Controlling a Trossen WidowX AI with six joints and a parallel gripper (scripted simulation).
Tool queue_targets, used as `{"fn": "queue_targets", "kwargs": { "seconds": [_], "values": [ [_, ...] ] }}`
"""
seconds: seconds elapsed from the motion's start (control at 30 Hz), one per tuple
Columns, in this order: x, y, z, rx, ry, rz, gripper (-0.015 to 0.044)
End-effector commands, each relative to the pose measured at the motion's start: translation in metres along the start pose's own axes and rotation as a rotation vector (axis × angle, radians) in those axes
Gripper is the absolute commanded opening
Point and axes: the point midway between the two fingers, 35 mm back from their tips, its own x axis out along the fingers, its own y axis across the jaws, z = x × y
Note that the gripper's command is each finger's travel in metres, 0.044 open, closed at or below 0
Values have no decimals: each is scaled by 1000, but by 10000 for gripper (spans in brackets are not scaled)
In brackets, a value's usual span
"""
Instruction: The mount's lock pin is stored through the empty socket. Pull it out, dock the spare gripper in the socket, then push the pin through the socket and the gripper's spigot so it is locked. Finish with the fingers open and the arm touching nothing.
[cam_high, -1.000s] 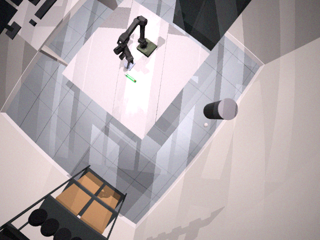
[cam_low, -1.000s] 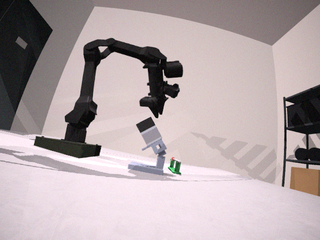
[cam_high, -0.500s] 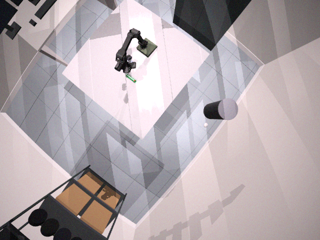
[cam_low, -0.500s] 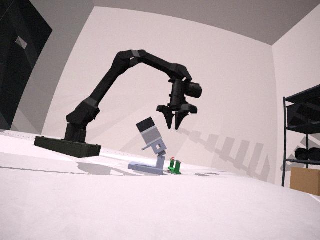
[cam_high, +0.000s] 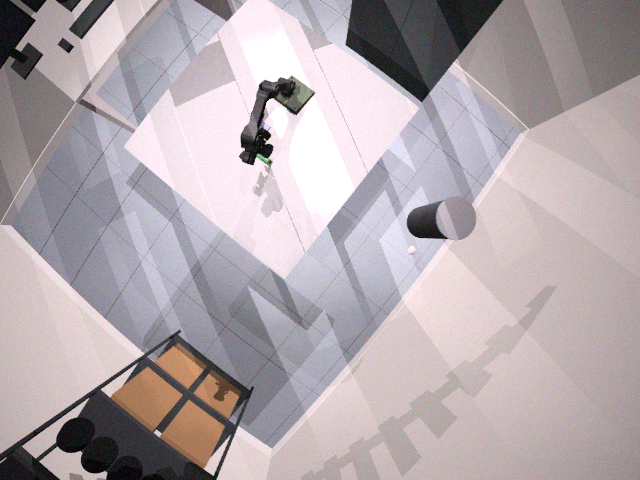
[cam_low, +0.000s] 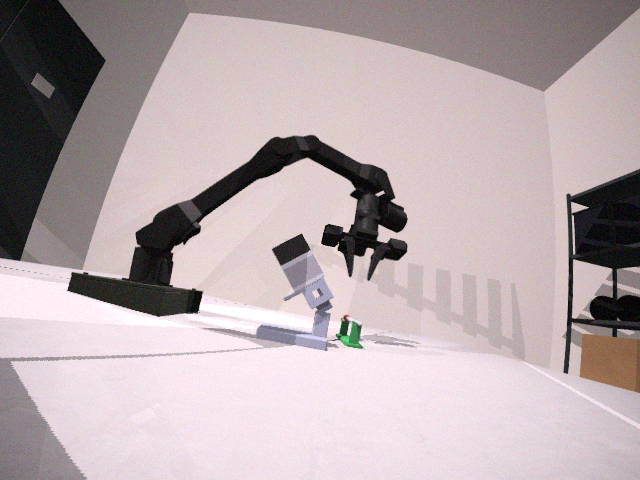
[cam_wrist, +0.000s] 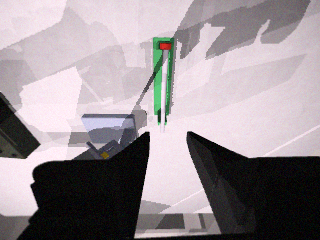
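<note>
Your arm (cam_high: 254, 119) (cam_low: 232, 184) is matte black with charcoal-grey bands near its joints and chunky, faceted links. Your gripper (cam_low: 360, 277) (cam_wrist: 168, 135) has blocky black finger carriages and dark, tapering fingers ending in narrow tips. Your base plate (cam_high: 305, 100) (cam_low: 178, 303) is a dark olive-green slab.

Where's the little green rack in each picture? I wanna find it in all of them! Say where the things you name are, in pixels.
Top: left of the middle and higher up, poking out beside the black arm (cam_high: 254, 114) (cam_low: 227, 180), the green rack (cam_high: 262, 158) (cam_low: 355, 333) (cam_wrist: 158, 92).
Exterior: in the lower half, a bit right of the middle.
Wrist: in the upper half, near the middle, standing up and down in the picture.
Shared landmark: the red pin head (cam_high: 269, 161) (cam_low: 346, 317) (cam_wrist: 165, 46) at one end.
</note>
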Motion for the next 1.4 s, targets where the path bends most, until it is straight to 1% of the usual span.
{"fn": "queue_targets", "kwargs": {
  "seconds": [0.0, 0.17, 0.6, 1.37],
  "values": [
    [-6, -3, -4, -7, 5, -19, 180],
    [5, -4, -1, -7, 5, -19, 180],
    [62, -3, 12, -7, 5, -19, 180],
    [95, -3, 20, -7, 5, -18, 180]
  ]
}}
